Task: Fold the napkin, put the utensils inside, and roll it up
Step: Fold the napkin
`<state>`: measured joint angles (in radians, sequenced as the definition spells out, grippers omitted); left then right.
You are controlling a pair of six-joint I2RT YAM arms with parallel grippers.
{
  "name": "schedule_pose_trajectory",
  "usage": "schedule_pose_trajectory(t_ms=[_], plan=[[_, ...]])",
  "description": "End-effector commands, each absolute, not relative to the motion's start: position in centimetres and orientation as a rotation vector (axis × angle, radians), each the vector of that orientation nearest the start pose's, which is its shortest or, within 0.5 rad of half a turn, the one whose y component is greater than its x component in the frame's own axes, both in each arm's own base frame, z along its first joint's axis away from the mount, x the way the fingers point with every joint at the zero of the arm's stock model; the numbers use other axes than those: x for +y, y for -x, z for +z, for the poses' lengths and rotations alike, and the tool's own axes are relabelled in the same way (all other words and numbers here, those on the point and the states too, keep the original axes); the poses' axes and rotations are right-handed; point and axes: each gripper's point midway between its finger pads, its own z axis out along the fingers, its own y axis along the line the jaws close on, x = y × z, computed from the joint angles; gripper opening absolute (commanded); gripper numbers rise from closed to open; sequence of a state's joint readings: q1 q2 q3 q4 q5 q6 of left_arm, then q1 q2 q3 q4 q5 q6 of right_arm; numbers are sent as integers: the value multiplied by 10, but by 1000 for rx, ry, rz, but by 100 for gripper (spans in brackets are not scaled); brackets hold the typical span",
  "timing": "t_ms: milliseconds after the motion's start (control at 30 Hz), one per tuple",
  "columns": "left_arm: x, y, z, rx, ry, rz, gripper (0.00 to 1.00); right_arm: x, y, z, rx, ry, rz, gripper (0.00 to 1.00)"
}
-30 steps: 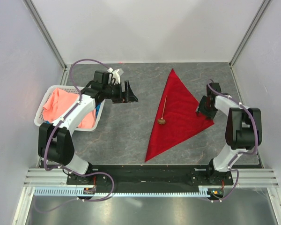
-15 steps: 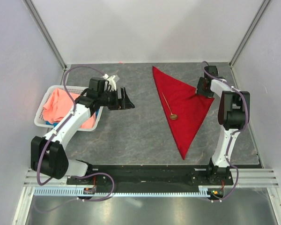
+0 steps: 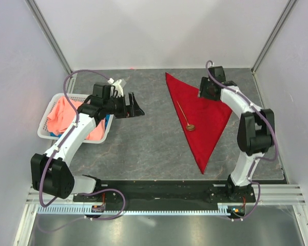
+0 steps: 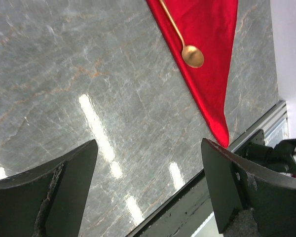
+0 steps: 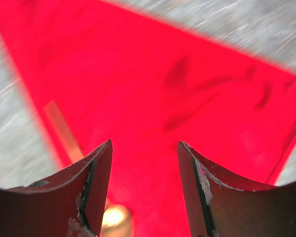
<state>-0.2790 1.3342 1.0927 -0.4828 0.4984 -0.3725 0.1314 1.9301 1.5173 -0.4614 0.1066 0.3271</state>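
Note:
The deep red napkin (image 3: 205, 118) lies folded into a triangle on the right half of the table, its long point toward the near edge. The copper spoon (image 3: 185, 115) rests on it, bowl nearest me. It also shows in the left wrist view as the spoon (image 4: 180, 37) on the napkin (image 4: 212, 74). My right gripper (image 3: 205, 92) hovers open over the napkin's far edge. Its wrist view shows the jaws apart at the gripper (image 5: 144, 148), with red napkin (image 5: 187, 89) between them and the blurred spoon (image 5: 113, 217) below. My left gripper (image 3: 135, 106) is open over bare table left of the napkin; in its own view the left gripper (image 4: 149, 163) holds nothing.
A white basket (image 3: 43, 130) stands at the table's left edge, holding a salmon-pink cloth (image 3: 66, 115) and a blue cloth (image 3: 109, 119). The left arm reaches over it. White walls enclose the table on three sides.
The napkin with the spoon swung round, its long point now toward the near edge. The right gripper moved left along the napkin's far edge. The left gripper drew back slightly and opened wider.

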Motion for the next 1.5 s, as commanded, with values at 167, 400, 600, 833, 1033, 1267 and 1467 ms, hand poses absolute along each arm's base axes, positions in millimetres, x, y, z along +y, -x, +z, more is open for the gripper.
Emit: schedule_pose_trajectory(t_ms=[167,400,600,833,1033,1267,1467], plan=[[-196,-346,227,2252,-205,-899,93,138,-446,76,2459,-308,249,64],[-191,-347,228,2243,-206,-879,93,161,-467,52,2457,-256,301,64],[-184,-346,221,2255,-191,-871,93,174,-466,26,2491,-207,322,64],[-177,-349,220,2255,-176,-860,93,191,-436,-7,2588,-141,370,64],[-177,-349,217,2262,-166,-863,93,199,-399,-24,2661,-71,379,64],[-178,-348,210,2275,-141,-880,92,213,-358,-31,2718,57,455,64],[-177,-346,203,2287,-115,-887,92,231,-331,-14,2707,216,554,64]])
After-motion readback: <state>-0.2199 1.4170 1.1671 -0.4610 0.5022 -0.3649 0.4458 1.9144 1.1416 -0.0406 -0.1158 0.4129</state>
